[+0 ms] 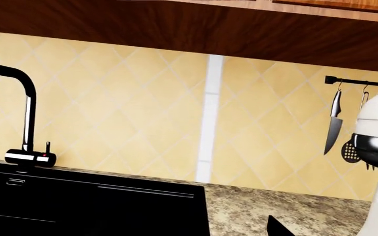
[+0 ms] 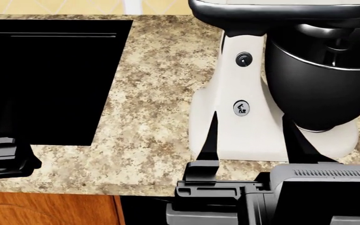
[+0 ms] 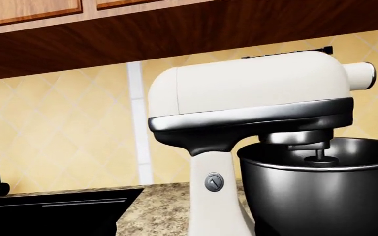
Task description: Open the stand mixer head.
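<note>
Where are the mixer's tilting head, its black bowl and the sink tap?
stand mixer head [image 3: 255, 91], right wrist view, off-white shell's side.
mixing bowl [image 3: 320, 196], right wrist view, glossy outer wall.
faucet [image 1: 29, 110], left wrist view, upright black stem.

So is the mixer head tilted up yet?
No, in the right wrist view the mixer head lies level over the bowl, its beater shaft reaching into it.

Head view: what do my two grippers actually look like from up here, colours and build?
The right gripper has two thin black tapering fingers on a blocky black body. The left gripper shows only a glossy black stepped block at the frame edge. No cables or markings visible.
</note>
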Tool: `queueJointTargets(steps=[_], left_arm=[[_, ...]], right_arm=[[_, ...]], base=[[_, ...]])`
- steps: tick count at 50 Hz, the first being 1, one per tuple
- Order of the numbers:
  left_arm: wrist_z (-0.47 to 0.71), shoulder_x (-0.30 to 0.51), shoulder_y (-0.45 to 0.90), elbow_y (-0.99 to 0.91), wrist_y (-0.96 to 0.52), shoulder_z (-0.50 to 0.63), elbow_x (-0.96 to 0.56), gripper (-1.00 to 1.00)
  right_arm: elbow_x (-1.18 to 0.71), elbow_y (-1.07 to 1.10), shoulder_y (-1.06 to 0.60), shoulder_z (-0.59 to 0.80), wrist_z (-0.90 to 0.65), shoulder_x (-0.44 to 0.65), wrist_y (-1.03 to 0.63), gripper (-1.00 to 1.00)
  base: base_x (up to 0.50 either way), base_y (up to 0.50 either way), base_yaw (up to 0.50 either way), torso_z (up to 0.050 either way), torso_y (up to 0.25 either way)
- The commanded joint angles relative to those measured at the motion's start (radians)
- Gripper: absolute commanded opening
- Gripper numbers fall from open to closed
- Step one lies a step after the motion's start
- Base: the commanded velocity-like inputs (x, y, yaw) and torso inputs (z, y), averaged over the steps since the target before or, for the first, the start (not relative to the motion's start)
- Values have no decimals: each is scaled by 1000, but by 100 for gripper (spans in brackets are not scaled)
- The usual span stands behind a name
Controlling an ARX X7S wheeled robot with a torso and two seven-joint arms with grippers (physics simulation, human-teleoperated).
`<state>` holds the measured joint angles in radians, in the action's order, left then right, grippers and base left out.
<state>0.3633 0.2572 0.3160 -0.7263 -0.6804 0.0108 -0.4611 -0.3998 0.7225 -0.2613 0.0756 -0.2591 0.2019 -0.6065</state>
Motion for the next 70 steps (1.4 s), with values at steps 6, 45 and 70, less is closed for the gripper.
queueJointTargets(steps=[6,45,70], left_arm=[[11,8,4,-8,-3,2,-6,100],[30,25,2,-29,-9,1,-39,100],[40,35,-3,-35,-2,4,-57,100]], right_arm=[[31,36,13,41,-5,23,31,100],[-41,-167,-48,18,-5,4,7,-100],[-11,-305,-149,54,-7,4,23,-100]], base=[[83,0,0,0,0],[0,0,0,0,0],[0,0,0,0,0]])
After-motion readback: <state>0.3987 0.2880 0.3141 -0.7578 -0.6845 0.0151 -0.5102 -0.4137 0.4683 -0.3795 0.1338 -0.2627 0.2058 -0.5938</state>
